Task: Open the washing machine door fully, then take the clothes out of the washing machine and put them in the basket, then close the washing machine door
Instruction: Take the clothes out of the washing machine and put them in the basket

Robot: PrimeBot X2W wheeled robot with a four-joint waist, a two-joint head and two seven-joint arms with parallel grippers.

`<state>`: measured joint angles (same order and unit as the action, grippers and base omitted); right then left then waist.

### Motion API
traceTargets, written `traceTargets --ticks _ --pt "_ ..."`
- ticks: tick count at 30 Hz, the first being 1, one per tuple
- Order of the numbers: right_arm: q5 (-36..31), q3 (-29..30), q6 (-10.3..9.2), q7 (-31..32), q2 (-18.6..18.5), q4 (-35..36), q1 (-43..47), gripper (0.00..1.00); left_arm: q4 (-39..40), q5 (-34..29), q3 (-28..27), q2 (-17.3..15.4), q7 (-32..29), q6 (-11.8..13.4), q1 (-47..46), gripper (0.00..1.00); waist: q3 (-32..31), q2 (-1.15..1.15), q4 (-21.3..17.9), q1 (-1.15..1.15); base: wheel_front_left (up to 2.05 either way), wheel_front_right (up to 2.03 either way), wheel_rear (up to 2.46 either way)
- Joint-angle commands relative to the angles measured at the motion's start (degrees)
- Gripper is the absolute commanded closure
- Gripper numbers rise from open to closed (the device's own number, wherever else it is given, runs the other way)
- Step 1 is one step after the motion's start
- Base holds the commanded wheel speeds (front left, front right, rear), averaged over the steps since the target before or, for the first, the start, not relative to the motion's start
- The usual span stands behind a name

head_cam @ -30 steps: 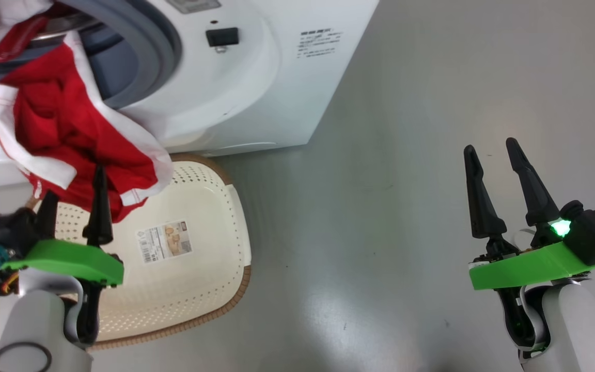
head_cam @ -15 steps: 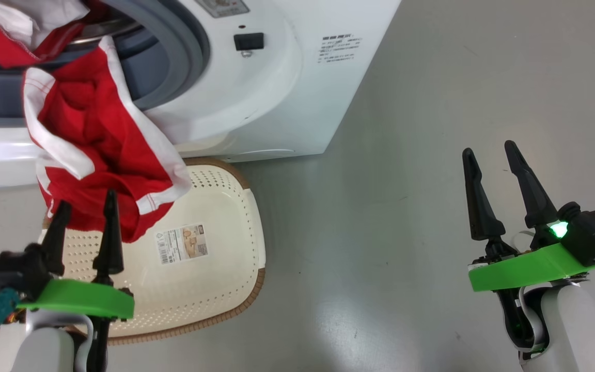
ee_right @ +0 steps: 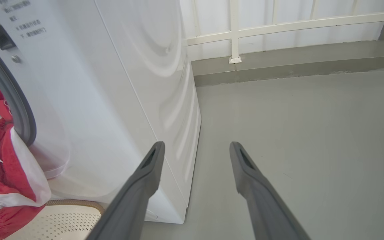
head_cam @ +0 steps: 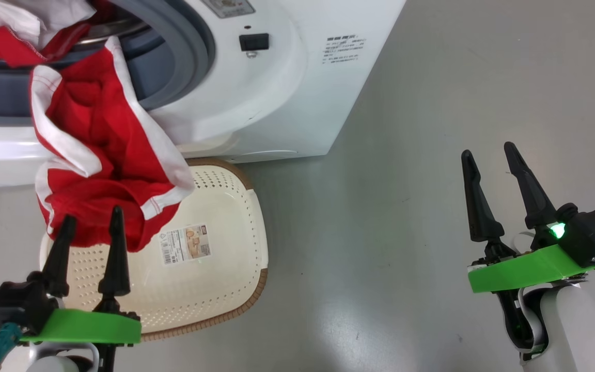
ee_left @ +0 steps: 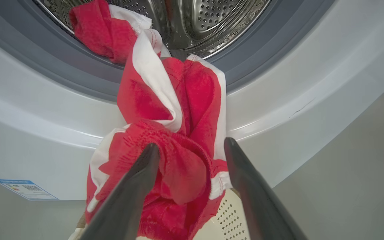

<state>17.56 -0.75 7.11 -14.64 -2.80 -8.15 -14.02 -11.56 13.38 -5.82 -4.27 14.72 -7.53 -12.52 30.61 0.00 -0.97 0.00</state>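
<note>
- Head view: The red clothes [head_cam: 101, 155] hang out of the mouth of the washing machine [head_cam: 287, 93]. They dangle over the far left part of the basket [head_cam: 215, 289].
  - Your left pincer [head_cam: 94, 214] is low at the near left. Its fingers are spread wide and point up at the bottom edge of the cloth. It pinches nothing.
  - If you close on just that thin edge, I think the cloth could slip out and slide over the basket's rim onto the floor [head_cam: 432, 103].
  - Your right pincer [head_cam: 487, 150] is spread wide too and holds nothing. It hangs over the bare floor, well apart on the right.
- Left wrist view: The clothes [ee_left: 165, 100] bunch up between the left pincer's [ee_left: 191, 144] two fingers. I cannot tell if they touch.
  - More red and white cloth sits twisted in the drum [ee_left: 205, 23].
  - Pull fast and that piece may come too and land beside the basket [ee_left: 225, 216].
- Right wrist view: Your right pincer [ee_right: 196, 145] points past the machine's right side, toward the floor and the far wall. It is too far from the clothes [ee_right: 2, 166] to catch anything that falls.
</note>
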Motion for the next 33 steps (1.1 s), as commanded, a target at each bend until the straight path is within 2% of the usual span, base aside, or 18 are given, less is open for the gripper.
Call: traceTargets --ticks 1,9,33 --pt "-0.1 -1.2 0.37 -0.4 -0.1 1.2 1.5 0.00 1.7 -0.9 -2.0 -0.8 0.3 0.0 1.4 0.00 0.0 0.00 0.0 0.00 0.00 0.00 0.00" --pt "-0.1 -1.0 0.37 -0.4 -0.1 1.2 1.7 0.00 4.5 -1.0 -2.6 -0.2 0.3 0.0 3.4 0.00 -0.2 0.00 -0.2 0.00 0.00 0.00 0.00" --pt "0.0 -1.6 0.37 -0.4 -0.1 0.9 2.5 0.00 5.7 -1.2 -3.4 0.2 0.3 0.0 4.9 0.00 -1.7 0.00 -0.3 0.00 0.00 0.00 0.00"
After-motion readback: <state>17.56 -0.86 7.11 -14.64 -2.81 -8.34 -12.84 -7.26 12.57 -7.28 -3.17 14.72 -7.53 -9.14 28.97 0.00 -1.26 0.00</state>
